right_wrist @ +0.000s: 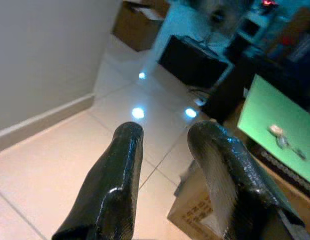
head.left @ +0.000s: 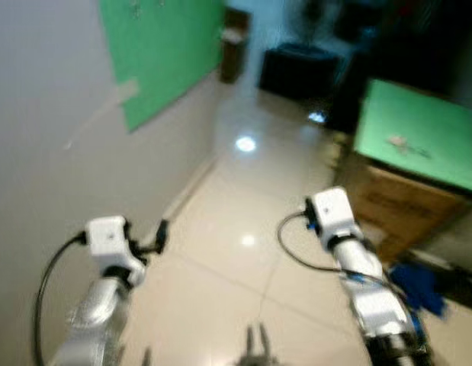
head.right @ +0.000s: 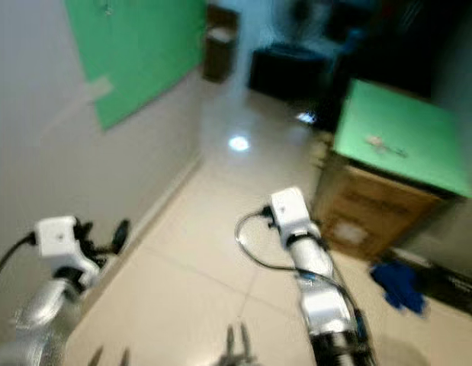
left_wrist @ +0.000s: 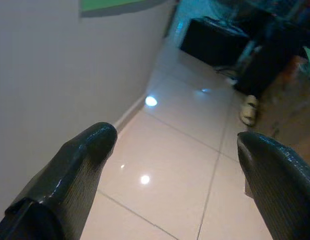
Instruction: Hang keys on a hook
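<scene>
A small bunch of keys (head.left: 399, 142) lies on a green sheet (head.left: 426, 130) on top of a cardboard box (head.left: 388, 202) at the right; the keys (right_wrist: 280, 137) also show in the right wrist view. On the left wall hangs a green board (head.left: 163, 53) with small hooks (head.left: 135, 9) near its top, blurred. My left gripper (left_wrist: 177, 140) is open wide, held low near the wall with only floor between its fingers. My right gripper (right_wrist: 167, 132) is open by a narrow gap, empty, and points toward the box.
The white wall (head.left: 45, 152) runs close along my left. Tiled floor (head.left: 243, 229) stretches ahead. A black cabinet (head.left: 297, 69) and a brown bin (head.left: 234, 46) stand at the far end. A blue cloth (head.left: 419, 286) lies beside the box, and a slipper (left_wrist: 250, 110) lies on the floor.
</scene>
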Tool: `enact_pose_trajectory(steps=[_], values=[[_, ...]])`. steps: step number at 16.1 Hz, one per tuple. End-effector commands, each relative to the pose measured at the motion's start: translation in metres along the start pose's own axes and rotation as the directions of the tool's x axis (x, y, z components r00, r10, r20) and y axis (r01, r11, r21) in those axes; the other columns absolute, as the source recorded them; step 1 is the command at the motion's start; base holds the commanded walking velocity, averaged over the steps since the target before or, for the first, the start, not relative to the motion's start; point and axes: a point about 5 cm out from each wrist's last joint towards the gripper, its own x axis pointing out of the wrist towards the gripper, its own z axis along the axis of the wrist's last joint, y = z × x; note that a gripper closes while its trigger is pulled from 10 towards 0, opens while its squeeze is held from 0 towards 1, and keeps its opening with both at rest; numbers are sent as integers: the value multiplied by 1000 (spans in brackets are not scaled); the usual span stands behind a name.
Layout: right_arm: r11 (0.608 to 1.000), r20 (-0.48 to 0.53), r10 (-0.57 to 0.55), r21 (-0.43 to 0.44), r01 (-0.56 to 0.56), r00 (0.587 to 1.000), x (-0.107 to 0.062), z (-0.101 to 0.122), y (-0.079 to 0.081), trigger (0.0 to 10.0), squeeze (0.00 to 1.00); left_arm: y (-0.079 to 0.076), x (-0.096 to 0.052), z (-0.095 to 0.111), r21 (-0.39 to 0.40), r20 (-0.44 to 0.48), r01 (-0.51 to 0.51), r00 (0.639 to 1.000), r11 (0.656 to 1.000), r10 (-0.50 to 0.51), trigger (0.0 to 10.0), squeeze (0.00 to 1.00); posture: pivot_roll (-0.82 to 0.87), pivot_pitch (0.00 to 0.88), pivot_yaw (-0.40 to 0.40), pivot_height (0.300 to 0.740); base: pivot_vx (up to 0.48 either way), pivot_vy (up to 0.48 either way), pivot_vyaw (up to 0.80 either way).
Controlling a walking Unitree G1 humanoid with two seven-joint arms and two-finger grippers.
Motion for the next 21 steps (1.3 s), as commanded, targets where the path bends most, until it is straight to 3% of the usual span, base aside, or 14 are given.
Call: enact_pose_trajectory(steps=[1, 6, 8, 10, 12, 13, 15, 16, 21], values=[[1000, 16, -21, -2, 21, 1000, 0, 3, -8, 10000, 0, -7, 4, 5, -9, 20, 29, 999, 1000, -29, 10000, 0, -59, 0, -27, 740, 0, 0, -731], [999, 8, -40, 10, 40, 999, -3, 2, -10, 10000, 0, -11, 12, 8, 11, 10, 56, 998, 998, -56, 10000, 0, -77, 0, -13, 740, 0, 0, -738], [999, 48, -40, 5, 40, 998, -6, 10, -7, 10000, 0, -10, 11, 11, 8, 35, 44, 998, 999, -44, 10000, 0, -77, 0, -17, 740, 0, 0, -753], [997, 93, -64, 47, 59, 994, -7, 15, -11, 10000, 0, -5, 11, 14, 4, 70, 0, 998, 1000, -1, 10000, 0, -74, 0, -20, 740, 0, 0, -375], [993, 54, -77, 92, 72, 996, -10, -3, -16, 10000, 0, 4, 12, 6, 18, 89, -70, 994, 997, 68, 10000, 0, -71, 0, -26, 740, 0, 0, 0], [990, 57, -93, 112, 86, 994, -10, -2, -19, 10000, 0, 4, 12, 8, 2, 100, -78, 992, 997, 77, 10000, 0, -68, 0, -31, 740, 0, 0, 0], [987, 77, -103, 130, 92, 992, -15, 19, -35, 10000, 0, -15, 3, 30, 28, 108, -16, 994, 999, 13, 10000, 0, -63, 0, -34, 740, 0, 0, 0], [988, 72, -98, 125, 89, 993, -18, 17, -36, 10000, 0, -17, 0, 29, 31, 95, -9, 995, 999, 6, 10000, 0, -58, 0, -34, 740, 0, 0, 0], [991, 74, -61, 121, 51, 995, -28, 16, -26, 10000, 0, -20, -8, 29, 9, 114, -41, 993, 999, 40, 10000, 0, -51, 0, -44, 740, 0, 0, 0]])
